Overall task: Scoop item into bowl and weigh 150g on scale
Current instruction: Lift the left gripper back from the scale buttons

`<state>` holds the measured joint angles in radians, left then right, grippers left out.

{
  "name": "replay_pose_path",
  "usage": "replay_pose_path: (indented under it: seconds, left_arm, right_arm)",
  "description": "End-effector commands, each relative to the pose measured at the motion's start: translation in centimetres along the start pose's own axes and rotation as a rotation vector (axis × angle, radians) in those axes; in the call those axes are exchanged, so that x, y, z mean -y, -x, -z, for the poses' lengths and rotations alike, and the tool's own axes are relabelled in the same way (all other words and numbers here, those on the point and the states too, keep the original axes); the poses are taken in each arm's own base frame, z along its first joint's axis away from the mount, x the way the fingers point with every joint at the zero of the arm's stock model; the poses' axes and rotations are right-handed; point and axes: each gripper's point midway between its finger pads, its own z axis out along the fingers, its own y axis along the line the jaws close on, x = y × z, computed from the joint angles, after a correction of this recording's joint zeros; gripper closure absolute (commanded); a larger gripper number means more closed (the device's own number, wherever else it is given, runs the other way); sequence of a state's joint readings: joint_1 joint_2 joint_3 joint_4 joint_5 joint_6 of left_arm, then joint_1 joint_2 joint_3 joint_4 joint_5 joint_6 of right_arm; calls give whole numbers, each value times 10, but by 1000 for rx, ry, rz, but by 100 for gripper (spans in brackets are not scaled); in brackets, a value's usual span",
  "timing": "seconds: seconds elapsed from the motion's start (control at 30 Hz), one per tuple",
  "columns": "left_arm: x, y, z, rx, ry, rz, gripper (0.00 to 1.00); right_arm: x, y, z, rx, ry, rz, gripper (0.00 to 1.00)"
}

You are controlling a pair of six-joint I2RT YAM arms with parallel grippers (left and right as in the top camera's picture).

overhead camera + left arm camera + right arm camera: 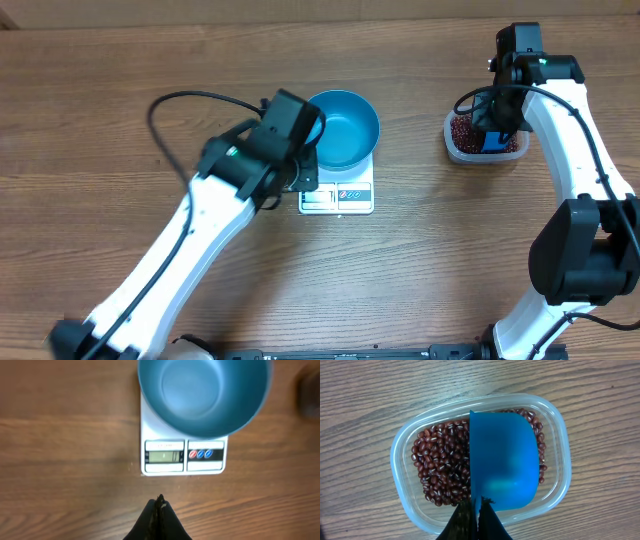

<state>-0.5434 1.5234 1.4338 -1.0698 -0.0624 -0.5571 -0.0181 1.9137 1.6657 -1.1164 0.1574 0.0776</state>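
I've got R gripper pinched shut on the blue scoop — it's over the beans in the clear tub, far right. L gripper closed, holding nothing, just near of the scale — blue bowl sits on it.

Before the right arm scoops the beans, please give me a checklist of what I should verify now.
1. The bowl stands on the scale: ok.
2. The bowl holds nothing: ok.
3. The display shows zero: cannot tell, it is blurred.
4. The right gripper is shut on the scoop: ok.
5. The scoop is over the tub, above the beans: ok.
6. The left gripper is shut, empty, and apart from the bowl: ok.
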Motion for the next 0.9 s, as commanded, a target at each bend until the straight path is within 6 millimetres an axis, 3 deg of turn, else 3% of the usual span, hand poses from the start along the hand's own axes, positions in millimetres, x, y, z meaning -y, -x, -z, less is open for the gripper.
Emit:
replay_pose_path:
  seconds: [0.0,0.23,0.53,0.6,0.77,0.87]
  left_arm:
    - [19,-17,-29,-139,-53,18,96]
    - [33,-45,-69,-319,-77,17,96]
    - [40,-56,-77,-339,-51,-22,92]
    - [39,-56,-77,-340,-50,-23,76]
    - [39,-56,-76,-341,-60,-69,22]
    - [38,-56,-71,-345,-63,-122,11]
  right_arm:
    - [6,-5,-11,-21,-29,-3,95]
    - [6,-5,-11,-20,-29,-3,95]
    - [5,-5,-11,-21,-27,-3,95]
    - [5,-5,-11,-21,-27,-3,96]
    - [6,-5,-11,-19,-30,-3,96]
    - [6,-4,-11,-18,-30,-3,96]
